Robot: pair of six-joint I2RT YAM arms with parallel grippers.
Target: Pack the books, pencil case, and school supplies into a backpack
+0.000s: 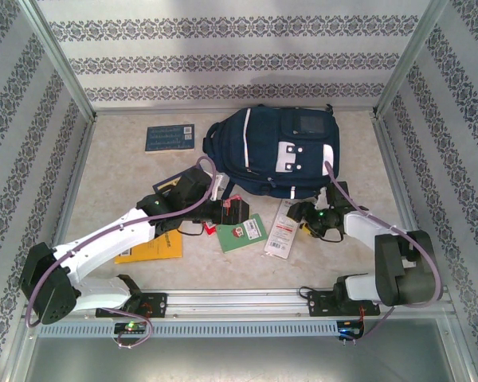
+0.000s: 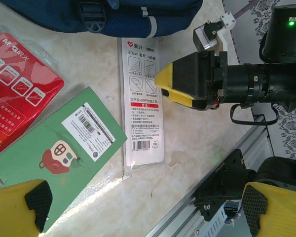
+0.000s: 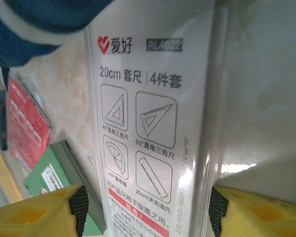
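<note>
So the right tool (image 3: 147, 213) is down low over the white packet (image 3: 148, 123), a narrow ruler-set pack with little triangle and protractor drawings. Its jaws are spread across the pack's width, one on each long side. The black pads (image 3: 80, 207) sit right at the edges, but honestly I can't tell if they're pinching it or just framing it. The packet lies flat on the tabletop (image 1: 119, 183), and its far end is just beside the bottom edge of the backpack (image 1: 271, 151). The left tool (image 2: 145, 203) hangs over the same patch with its jaws gaping as wide as they go, nothing between them. Below it is the green book (image 2: 54, 153) with the red-and-white picture. That book's corner meets the packet's long edge on the side away from the right tool. The red packet (image 2: 17, 84) lies just beyond the green book, near the backpack's buckle. From above, the two tools face each other in front of the backpack, which lies flat toward the back of the tabletop. The yellow-orange book (image 1: 151, 248) is partly under the left arm. The dark blue book (image 1: 169, 137) is well apart from both tools, back left beside the backpack.
</note>
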